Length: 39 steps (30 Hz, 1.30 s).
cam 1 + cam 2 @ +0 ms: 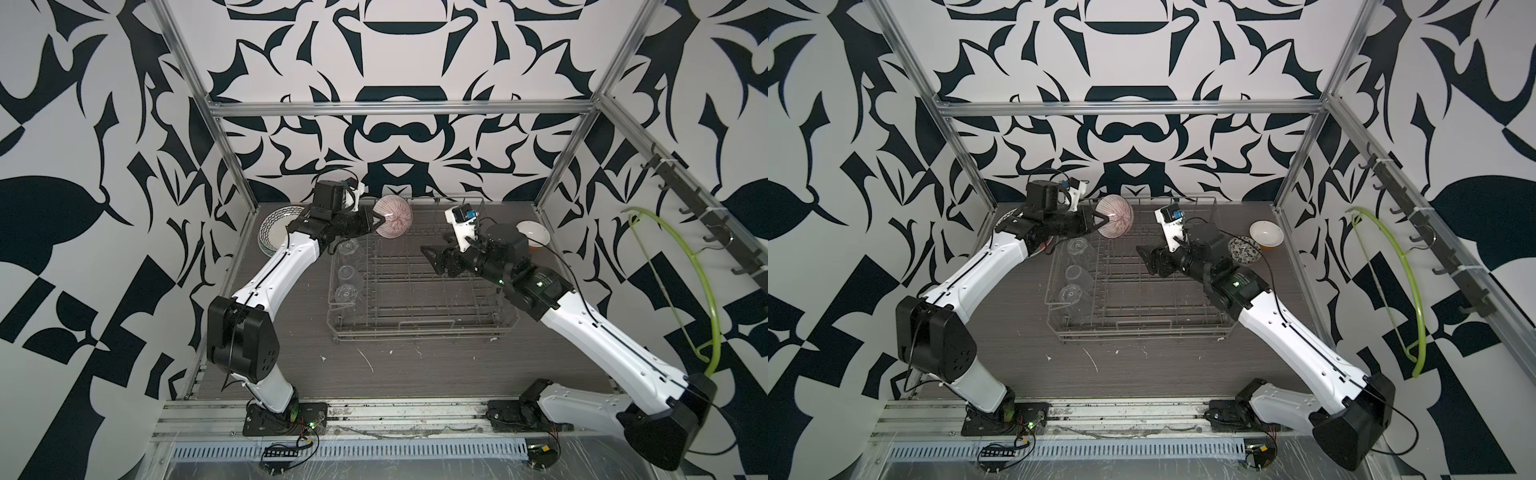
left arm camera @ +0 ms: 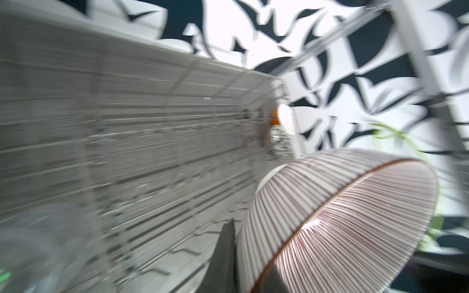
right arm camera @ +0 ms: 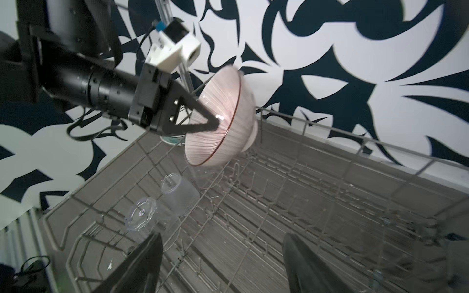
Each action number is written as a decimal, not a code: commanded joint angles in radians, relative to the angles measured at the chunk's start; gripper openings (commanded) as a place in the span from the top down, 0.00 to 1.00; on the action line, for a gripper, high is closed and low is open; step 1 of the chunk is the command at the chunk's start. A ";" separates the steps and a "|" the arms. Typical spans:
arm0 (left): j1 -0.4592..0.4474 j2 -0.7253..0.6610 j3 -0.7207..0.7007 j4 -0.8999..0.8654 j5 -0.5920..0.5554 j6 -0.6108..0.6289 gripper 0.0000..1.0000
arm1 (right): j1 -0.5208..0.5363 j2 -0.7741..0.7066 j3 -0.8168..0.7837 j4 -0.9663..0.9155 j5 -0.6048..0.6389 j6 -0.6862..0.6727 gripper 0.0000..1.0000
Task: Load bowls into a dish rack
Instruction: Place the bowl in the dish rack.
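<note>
- Step in hand, by the look of it: passing the first bowl from the left fingers to the right. None of the three bowls sits among the tines yet.
- Striped bowl (image 1: 392,216) in the air over the far left corner of the rack, tipped up on edge, mouth turned toward the left arm, foot pointing away from it.
- Left fingers (image 3: 214,125) pinched shut on the rim of the striped bowl, one inside the wall and one outside.
- Lower edge of the bowl close above the wires, just past the row of clear glasses (image 3: 177,192) lying along the rack's left side. Contact with tines or glass not to be told for certain.
- Right fingers (image 1: 432,258) spread wide, holding nothing and touching nothing. Hovering over the middle of the rack, aimed roughly toward the held bowl.
- Orange bowl (image 1: 534,232) and floral bowl (image 1: 1244,251) side by side on the bench (image 1: 415,374), outside the rack beyond its far right corner, near the right arm.
- Next move, as a judgement:
  - Pass the striped bowl to the right fingers and let them close on it.
  - Keep the tilt steady and stay clear of the glasses.
  - Ease the pinch only once the right fingers hold the bowl.
- Risk worth watching: a thin rim hold on a deep bowl, so likely to swing or slip if let go too soon.
- Afterwards, probably a lowering of the striped bowl into the rack by the right fingers.
</note>
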 commanded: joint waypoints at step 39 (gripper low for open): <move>-0.068 0.117 -0.358 1.182 0.346 -0.624 1.00 | -0.128 0.237 0.153 0.290 -0.286 0.167 0.18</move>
